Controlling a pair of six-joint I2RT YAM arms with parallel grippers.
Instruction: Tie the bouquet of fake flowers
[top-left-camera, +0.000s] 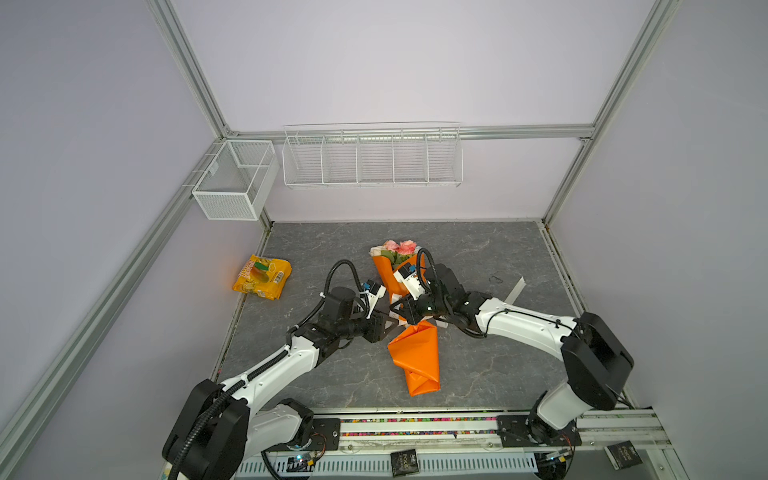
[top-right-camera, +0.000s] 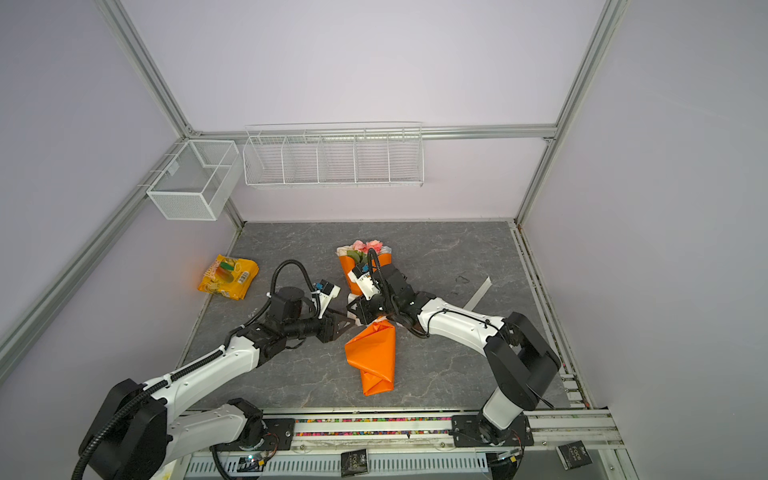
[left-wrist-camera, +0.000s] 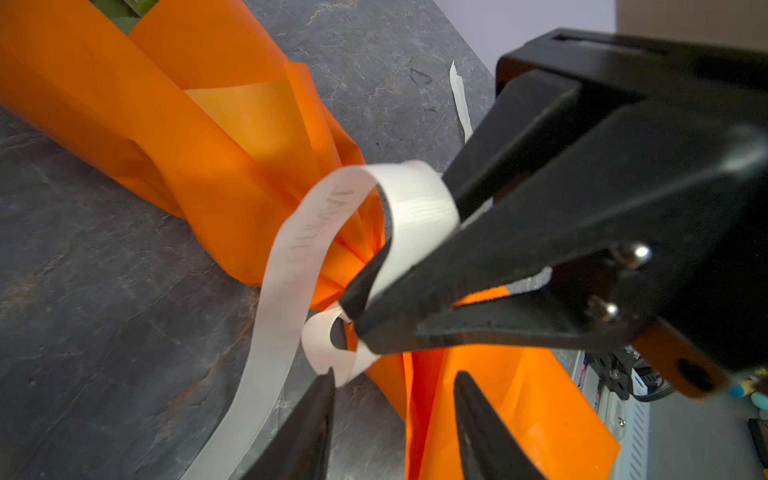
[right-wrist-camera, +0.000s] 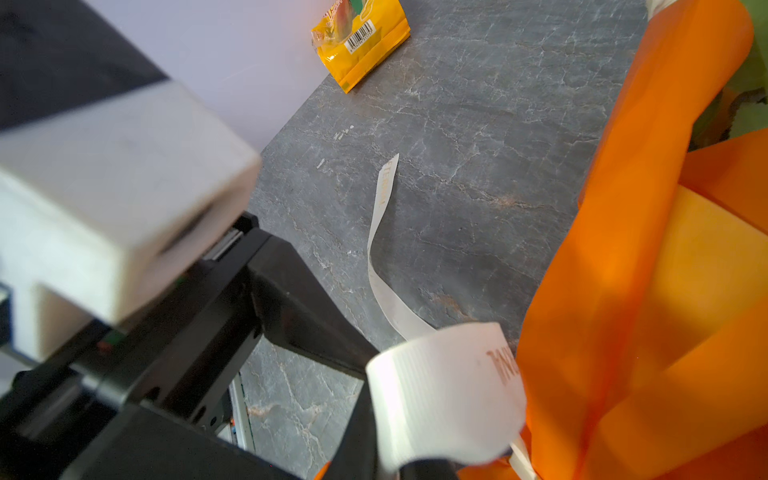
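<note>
where the orange paper pinches to a waist, the bouquet of fake flowers (top-left-camera: 415, 353) lies on the grey stone-look tabletop (top-left-camera: 490, 374), blooms toward the back wall, and both grippers meet at that waist. the right gripper (left-wrist-camera: 357, 320) is clamped on a loop of cream printed ribbon (left-wrist-camera: 286, 291); the left gripper (left-wrist-camera: 394, 374) stands about half spread just beside it, gripping nothing. a yellow snack bag (top-left-camera: 262, 277) sits well apart to the left. a white wire rack (top-left-camera: 372, 160) and mesh basket (top-left-camera: 232, 183) hang on pale lilac walls.
</note>
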